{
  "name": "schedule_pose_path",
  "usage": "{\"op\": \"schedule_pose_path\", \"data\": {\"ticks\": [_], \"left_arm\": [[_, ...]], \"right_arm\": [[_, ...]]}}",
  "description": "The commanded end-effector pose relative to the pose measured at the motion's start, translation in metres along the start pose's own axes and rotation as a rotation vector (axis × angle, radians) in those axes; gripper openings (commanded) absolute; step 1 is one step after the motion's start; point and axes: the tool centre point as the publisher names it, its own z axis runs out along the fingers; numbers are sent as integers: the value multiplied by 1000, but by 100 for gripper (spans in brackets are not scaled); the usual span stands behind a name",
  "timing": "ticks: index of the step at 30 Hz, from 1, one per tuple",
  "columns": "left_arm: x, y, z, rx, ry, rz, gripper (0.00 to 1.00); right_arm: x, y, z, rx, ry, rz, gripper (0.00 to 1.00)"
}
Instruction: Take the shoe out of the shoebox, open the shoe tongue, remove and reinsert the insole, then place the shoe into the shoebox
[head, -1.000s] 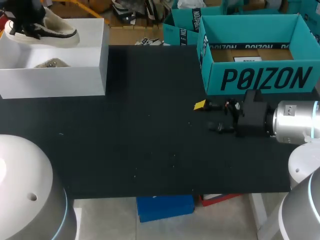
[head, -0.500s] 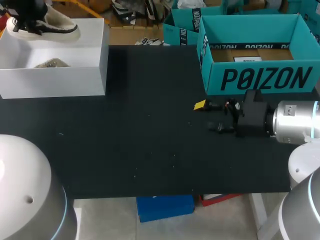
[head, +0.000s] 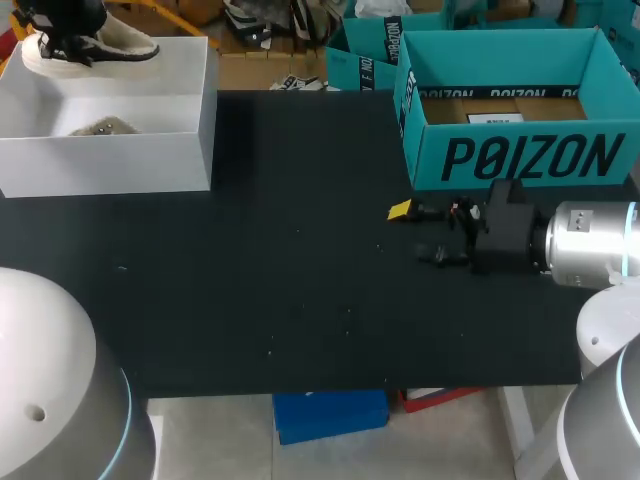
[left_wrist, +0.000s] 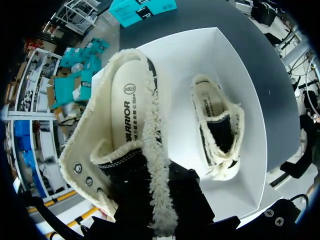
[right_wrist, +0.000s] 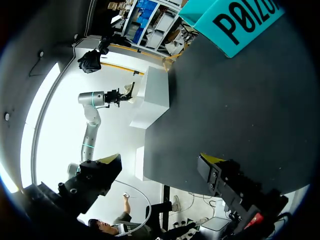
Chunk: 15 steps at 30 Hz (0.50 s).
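Your right claw (head: 412, 234) is held well above the right part of the black table (head: 300, 290). Its two yellow-tipped fingers are spread wide with nothing between them. In the right wrist view, the tabletop and the white shoebox lie ahead of those fingers (right_wrist: 212, 161).

Just behind that claw stands a teal box (head: 520, 160). It is open at the top, with brown cardboard showing inside, and its front wall is near the claw but does not touch it.

Farther off, at the table's far left corner, is the white shoebox (head: 110, 165), also open at the top. One fleece-lined shoe (left_wrist: 218, 131) lies on its floor against one side wall.

Your left claw (head: 62, 30) is above that box and has closed on the lifted sneaker (head: 100, 45). It grips the sneaker at the front end of the collar. The sneaker hangs clear of the box floor, over the far side, with its pale sole downward and its heel pointing toward the middle of the table.

From the left wrist, you look straight down into the sneaker's mouth. Cream fleece rims the opening and the insole (left_wrist: 127, 107) lies flat inside. The claw's yellow tips are hidden behind the black canvas and fleece.
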Motion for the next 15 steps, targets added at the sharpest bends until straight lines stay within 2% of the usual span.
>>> {"op": "schedule_pose_path", "data": {"ticks": [1, 15], "left_arm": [[-8, 1, 11, -2, 21, -1, 0], [10, -2, 43, -14, 73, -32, 0]], "right_arm": [[0, 0, 0, -1, -2, 0, 100], [0, 0, 0, -1, -2, 0, 100]]}}
